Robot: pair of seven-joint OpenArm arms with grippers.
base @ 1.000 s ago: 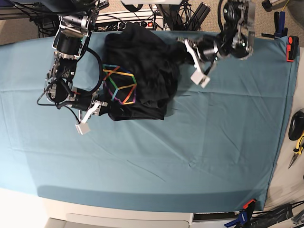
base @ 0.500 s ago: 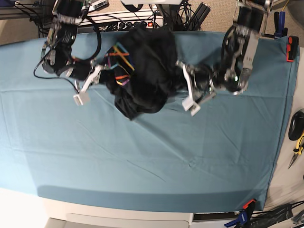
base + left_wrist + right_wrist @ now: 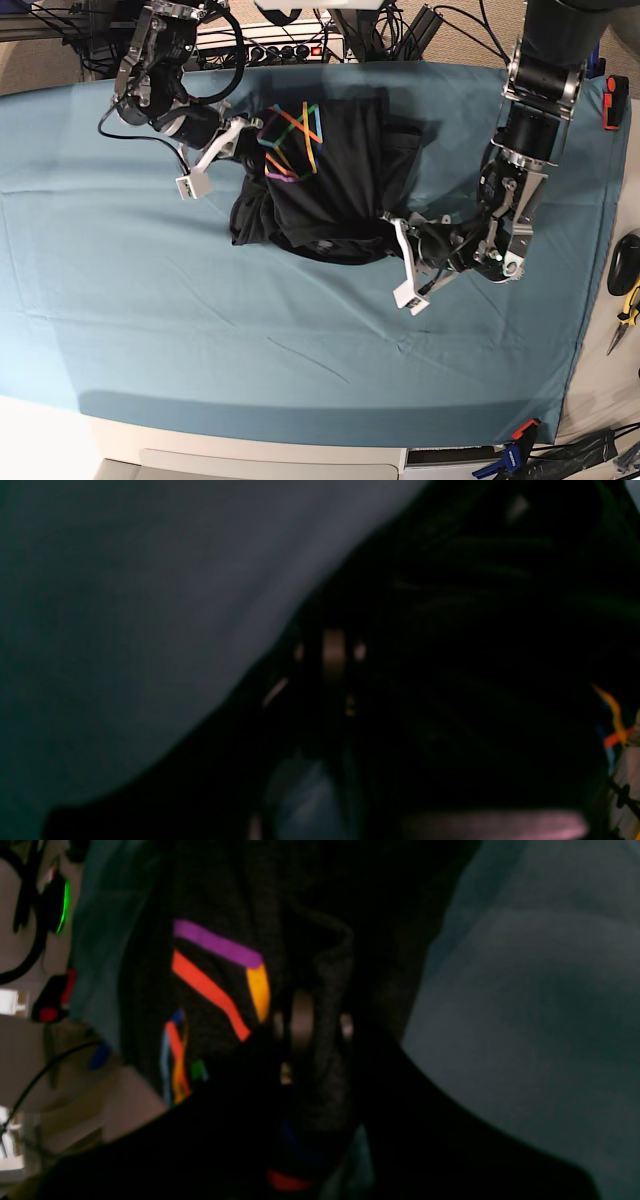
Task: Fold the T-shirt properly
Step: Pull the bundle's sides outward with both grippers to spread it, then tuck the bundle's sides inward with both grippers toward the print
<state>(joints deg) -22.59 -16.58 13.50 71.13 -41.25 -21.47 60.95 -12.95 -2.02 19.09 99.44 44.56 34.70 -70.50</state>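
Observation:
The black T-shirt (image 3: 335, 185) lies bunched on the teal sheet (image 3: 300, 340), its rainbow line print (image 3: 292, 140) facing up at its back left. My right gripper (image 3: 243, 135) is shut on the shirt's edge beside the print. The right wrist view shows the dark cloth (image 3: 310, 955) and the print's coloured stripes (image 3: 215, 970) right at the fingers. My left gripper (image 3: 392, 222) is shut on the shirt's front right edge. Black cloth (image 3: 475, 630) fills most of the left wrist view and hides the fingertips.
A power strip and cables (image 3: 270, 45) run behind the table's back edge. A red clamp (image 3: 615, 100) sits at the back right corner. Hand tools (image 3: 627, 300) lie off the right edge, and another clamp (image 3: 515, 445) grips the front edge.
The right gripper carried its edge from front left up to the back left. The left gripper swung from the back right toward the front centre. The shirt spread and turned between them.

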